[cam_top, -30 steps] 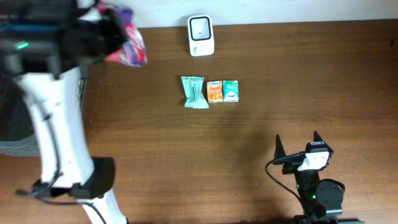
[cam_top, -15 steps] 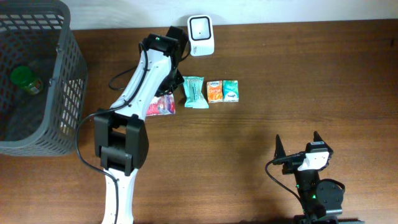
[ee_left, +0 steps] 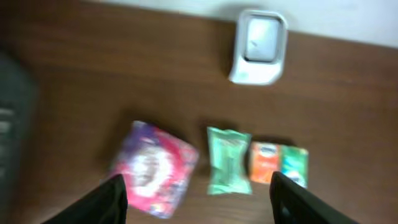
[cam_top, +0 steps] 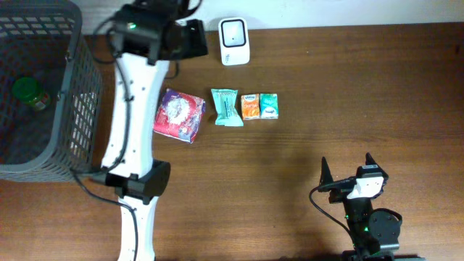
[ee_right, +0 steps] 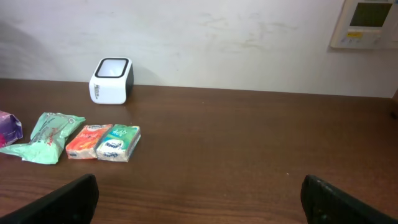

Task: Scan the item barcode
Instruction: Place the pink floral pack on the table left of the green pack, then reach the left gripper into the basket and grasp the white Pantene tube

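In lower left of left wrist view, we see pink foil packet (ee_left: 154, 168) under spread, empty left gripper (ee_left: 202, 202); right gripper (cam_top: 347, 164), spread too, sits far off.

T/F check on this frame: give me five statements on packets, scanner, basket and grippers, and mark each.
1. The pink packet lies on the table, on the basket side of the green packet. True.
2. The left gripper is clamped on the pink packet. False: its jaws stand open and empty above the packets.
3. The scanner stands by the table's far edge, apart from the packets. True.
4. The basket is empty. False: a green-lidded jar sits in it.
5. The right gripper holds the orange packet. False: it is open and empty; that packet lies between the green packet and the teal packet.
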You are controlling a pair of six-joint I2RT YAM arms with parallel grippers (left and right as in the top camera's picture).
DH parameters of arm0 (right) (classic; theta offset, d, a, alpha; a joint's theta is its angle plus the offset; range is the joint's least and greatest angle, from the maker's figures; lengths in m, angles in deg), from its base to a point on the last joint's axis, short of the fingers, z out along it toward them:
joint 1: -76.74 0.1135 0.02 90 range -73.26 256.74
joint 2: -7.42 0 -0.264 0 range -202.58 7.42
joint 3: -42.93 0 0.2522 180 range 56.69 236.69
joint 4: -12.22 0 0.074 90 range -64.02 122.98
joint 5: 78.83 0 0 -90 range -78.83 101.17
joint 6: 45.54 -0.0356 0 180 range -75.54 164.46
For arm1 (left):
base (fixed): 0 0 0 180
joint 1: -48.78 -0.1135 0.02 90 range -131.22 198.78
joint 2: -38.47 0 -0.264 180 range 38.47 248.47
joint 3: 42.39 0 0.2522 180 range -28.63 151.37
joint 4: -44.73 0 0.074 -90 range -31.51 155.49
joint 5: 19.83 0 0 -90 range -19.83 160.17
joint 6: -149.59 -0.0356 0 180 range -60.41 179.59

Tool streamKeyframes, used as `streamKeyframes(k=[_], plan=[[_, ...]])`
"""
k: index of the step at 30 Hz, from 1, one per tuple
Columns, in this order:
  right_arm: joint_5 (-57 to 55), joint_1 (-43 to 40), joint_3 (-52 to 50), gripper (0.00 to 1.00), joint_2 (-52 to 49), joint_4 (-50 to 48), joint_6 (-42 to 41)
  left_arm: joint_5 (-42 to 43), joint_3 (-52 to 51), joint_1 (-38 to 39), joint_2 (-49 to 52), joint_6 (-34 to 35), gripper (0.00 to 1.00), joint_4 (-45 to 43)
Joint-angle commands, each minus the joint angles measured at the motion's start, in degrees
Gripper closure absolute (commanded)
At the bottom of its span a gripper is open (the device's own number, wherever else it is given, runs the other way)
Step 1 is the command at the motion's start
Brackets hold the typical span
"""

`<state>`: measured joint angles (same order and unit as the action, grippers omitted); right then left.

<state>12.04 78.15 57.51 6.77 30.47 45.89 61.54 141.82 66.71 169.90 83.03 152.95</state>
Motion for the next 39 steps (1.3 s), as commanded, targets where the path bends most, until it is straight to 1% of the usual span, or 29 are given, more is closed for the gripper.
streamKeyframes(k=[1,3,4,5,6,7,8,10,13,14,15,16,17,19,21,23,24,25,26,29,31,33,35,38,39], plan=[[-0.3,-0.2,-0.5,0.01,0.3,0.1,-0.6,-8.7,4.6,-4.6,-0.5,-3.6,0.24,2.3],[-0.3,-0.2,-0.5,0.01,0.3,0.1,-0.6,-7.7,6.1,-8.2,-1.4,-1.5,0.21,1.2],[-0.3,-0.2,-0.5,0.01,0.3,0.1,-0.6,-7.7,7.2,-10.1,-1.7,-1.4,0.18,0.0],[-0.3,-0.2,-0.5,0.01,0.3,0.1,-0.6,-7.7,8.1,-12.3,-2.0,-1.4,0.18,-1.2],[-0.3,-0.2,-0.5,0.01,0.3,0.1,-0.6,-7.7,8.8,-15.0,-2.1,-1.4,0.12,-2.3],[-0.3,-0.2,-0.5,0.01,0.3,0.1,-0.6,-7.8,9.1,-17.5,-2.1,-1.4,0.03,-2.8],[-0.3,-0.2,-0.5,0.01,0.3,0.1,-0.6,-8.4,9.0,-20.4,-2.1,-1.4,0.01,-2.9],[-0.3,-0.2,-0.5,0.01,0.3,0.1,-0.6,-10.1,8.5,-26.5,-2.1,-1.4,0.01,-2.4],[-0.3,-0.2,-0.5,0.01,0.3,0.1,-0.6,-9.3,8.5,-34.0,-2.0,-1.4,0.0,-0.8],[-0.3,-0.2,-0.5,0.01,0.3,0.1,-0.6,-8.2,8.3,-35.9,-2.0,-1.5,0.04,-0.7],[-0.3,-0.2,-0.5,0.01,0.3,0.1,-0.6,-5.5,7.1,-38.9,-2.0,-3.0,0.05,-0.7],[-0.3,-0.2,-0.5,0.01,0.3,0.1,-0.6,-2.8,5.2,-41.2,-1.9,-7.2,0.06,-0.9],[-0.3,-0.2,-0.5,0.01,0.3,0.1,-0.6,-1.5,3.7,-42.3,-1.9,-9.2,0.06,-1.0],[-0.3,-0.2,-0.5,0.01,0.3,0.1,-0.6,0.5,-2.4,-45.2,-1.9,-12.9,0.06,-1.7],[-0.3,-0.2,-0.5,0.01,0.3,0.1,-0.6,0.9,-12.2,-48.9,-1.9,-17.3,0.06,-2.7],[-0.3,-0.2,-0.5,0.01,0.3,0.1,-0.6,3.9,-19.2,-50.8,-1.9,-22.9,0.07,-3.1],[-0.3,-0.2,-0.5,0.01,0.3,0.1,-0.6,9.6,-24.5,-51.8,-1.9,-28.4,0.08,-4.0],[-0.3,-0.2,-0.5,0.01,0.3,0.1,-0.6,12.9,-28.3,-52.2,-1.9,-31.8,0.07,-4.9],[-0.3,-0.2,-0.5,0.01,0.3,0.1,-0.6,13.6,-31.5,-52.4,-1.9,-34.0,0.07,-5.6],[-0.3,-0.2,-0.5,0.01,0.3,0.1,-0.6,14.1,-41.2,-52.3,-1.9,-37.8,0.07,-9.3],[-0.3,-0.2,-0.5,0.01,0.3,0.1,-0.6,15.8,-45.5,-52.2,-1.9,-40.3,0.07,-11.4],[-0.3,-0.2,-0.5,0.01,0.3,0.1,-0.6,16.0,-49.0,-52.2,-1.9,-40.4,0.08,-13.8],[-0.3,-0.2,-0.5,0.01,0.3,0.1,-0.6,17.7,-52.2,-52.2,-1.9,-42.7,0.12,-16.0],[-0.3,-0.2,-0.5,0.01,0.3,0.1,-0.6,21.9,-55.8,-52.2,-1.9,-44.3,0.14,-18.8],[-0.3,-0.2,-0.5,0.02,0.3,0.1,-0.6,22.0,-57.2,-52.2,-1.8,-44.6,0.16,-19.5]])
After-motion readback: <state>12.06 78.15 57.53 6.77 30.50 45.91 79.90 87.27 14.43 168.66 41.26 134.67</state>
